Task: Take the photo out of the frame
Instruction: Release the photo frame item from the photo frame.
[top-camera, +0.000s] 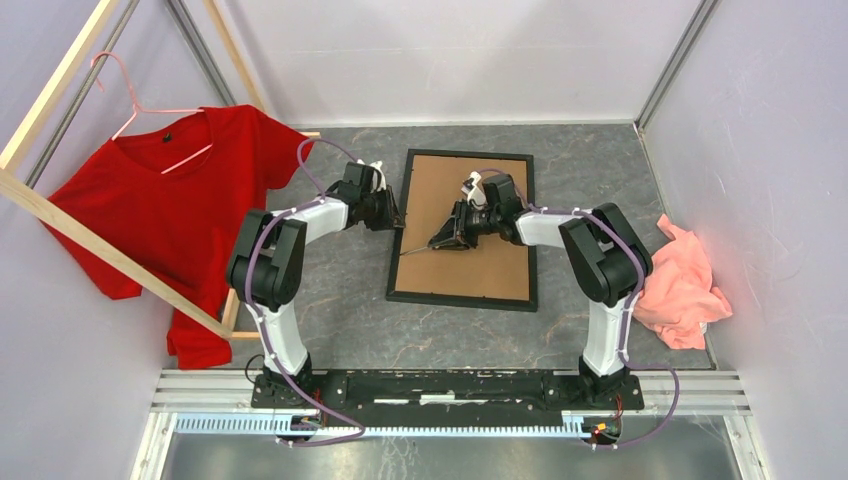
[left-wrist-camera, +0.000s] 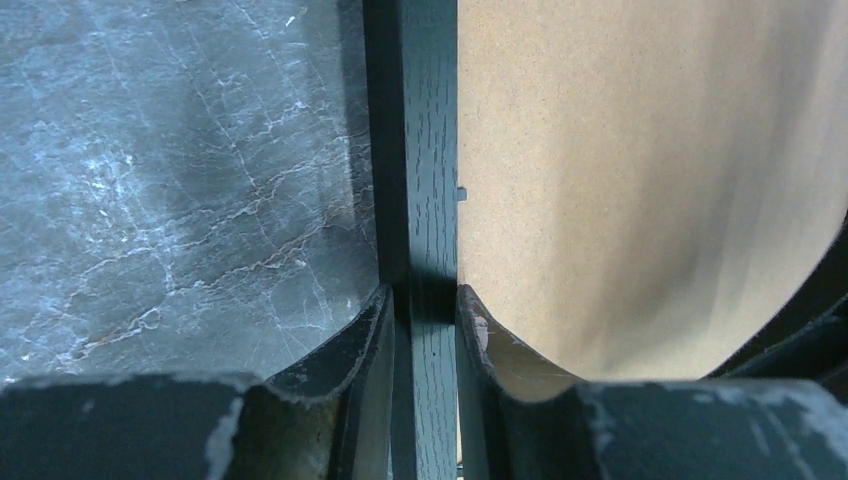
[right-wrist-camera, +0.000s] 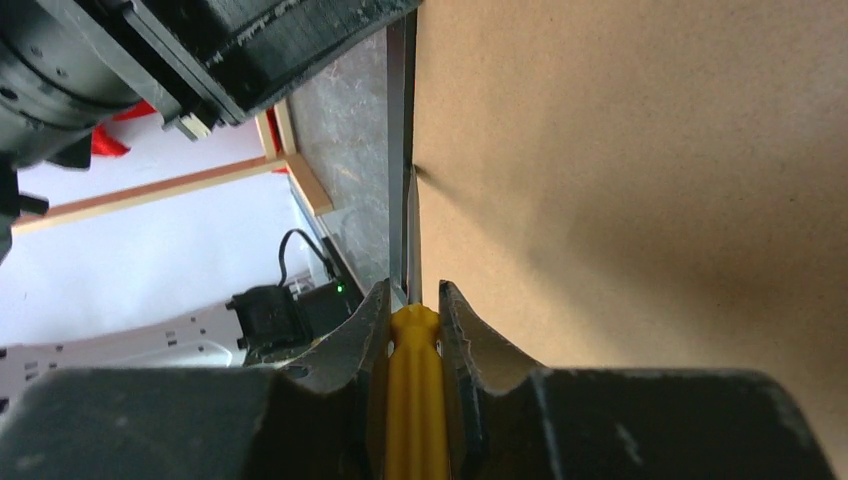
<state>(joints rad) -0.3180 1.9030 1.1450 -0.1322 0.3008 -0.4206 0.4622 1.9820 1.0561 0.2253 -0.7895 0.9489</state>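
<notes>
Grey marbled table (top-camera: 330, 300), white walls; red shirt (top-camera: 190, 210) on wooden rack (top-camera: 58, 82), pink cloth (top-camera: 680, 285) at right. Frame (left-wrist-camera: 430, 120) face down, brown board (top-camera: 480, 270) up; photo hidden. Left gripper (left-wrist-camera: 424, 300) pinches the frame's left rail. Right gripper (right-wrist-camera: 413, 300) clamps a yellow screwdriver (right-wrist-camera: 412, 380), tip at the board's edge.

Grey marbled table (top-camera: 330, 320) bears the frame (top-camera: 460, 300) and pink cloth (top-camera: 680, 285).

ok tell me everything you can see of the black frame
The frame is a thin black rectangle with wood grain, lying flat, face down on the grey marbled table, brown backing board filling it. The left gripper clamps its left rail; the right gripper's yellow-handled tool meets that rail's inner edge.
</notes>
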